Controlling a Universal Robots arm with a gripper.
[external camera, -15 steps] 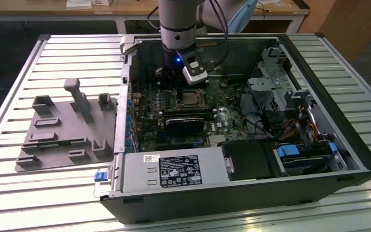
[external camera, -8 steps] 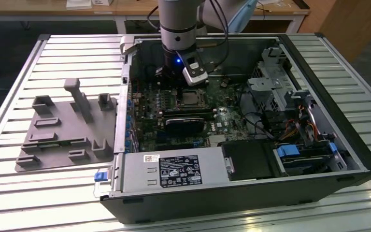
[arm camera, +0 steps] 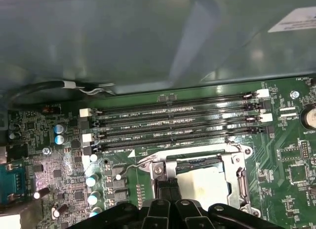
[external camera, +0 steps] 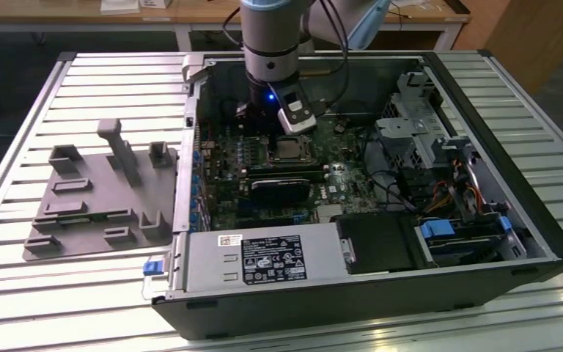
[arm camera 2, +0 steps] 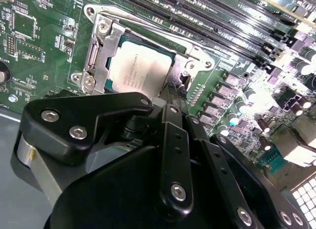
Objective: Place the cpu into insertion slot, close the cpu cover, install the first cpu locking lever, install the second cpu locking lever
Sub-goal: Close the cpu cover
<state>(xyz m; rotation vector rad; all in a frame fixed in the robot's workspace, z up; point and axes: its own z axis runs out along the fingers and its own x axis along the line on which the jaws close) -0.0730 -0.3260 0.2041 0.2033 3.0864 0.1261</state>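
The tool [arm camera 2: 172, 95] has its fingers drawn together, the tips touching the slot's [arm camera 2: 174, 66] edge. Just beyond them the cpu [arm camera 2: 140, 66] lies flat in the slot under the lowered cover [arm camera 2: 98, 46]. Memory slots [arm camera 2: 222, 21] run behind.

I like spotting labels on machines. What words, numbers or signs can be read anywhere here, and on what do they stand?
Black label on the silver box: print too small to read.
White sticker beside it: too small to read.
cpu top: faint print, unreadable.
White lettering on the green board by the long slots: too small.
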